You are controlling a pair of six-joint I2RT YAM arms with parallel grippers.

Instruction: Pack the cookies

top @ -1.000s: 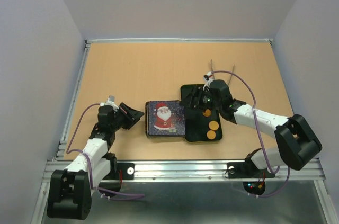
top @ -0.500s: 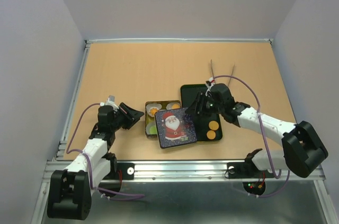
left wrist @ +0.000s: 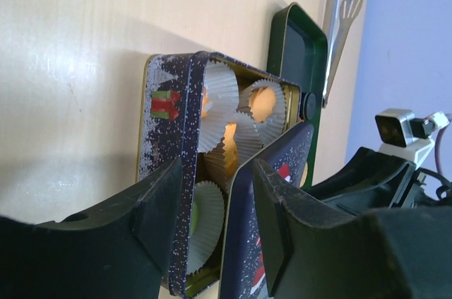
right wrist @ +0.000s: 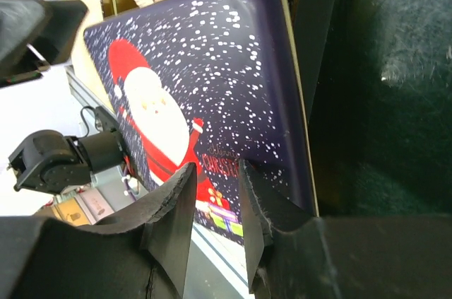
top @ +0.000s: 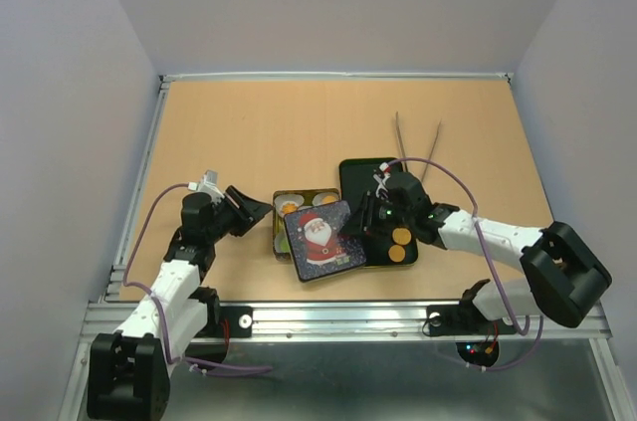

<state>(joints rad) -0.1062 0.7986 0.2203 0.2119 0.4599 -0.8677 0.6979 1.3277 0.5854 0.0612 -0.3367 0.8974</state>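
Note:
A navy tin (top: 280, 226) holds white paper cups with orange cookies (top: 289, 208) in them; in the left wrist view I see orange cookies (left wrist: 263, 103) and a green one (left wrist: 193, 223) in cups. The Santa lid (top: 320, 240) lies askew over the tin's right part and leans up toward the green tray (top: 363, 174). Two round orange cookies (top: 400, 238) lie on the tray. My right gripper (top: 366, 220) hovers over the lid's right edge (right wrist: 212, 87), fingers narrowly apart, nothing between them. My left gripper (top: 257, 210) is open, just left of the tin (left wrist: 161, 112).
Metal tongs (top: 418, 147) lie on the table behind the tray and also show in the left wrist view (left wrist: 337, 2). The table's near metal rail (top: 328, 316) runs close in front of the tin and tray.
The lid sat square on the tin; it came off to the right, turned, and now covers only part of the tin. My right gripper moved down and toward the near rail along the tray. The left gripper rose slightly.

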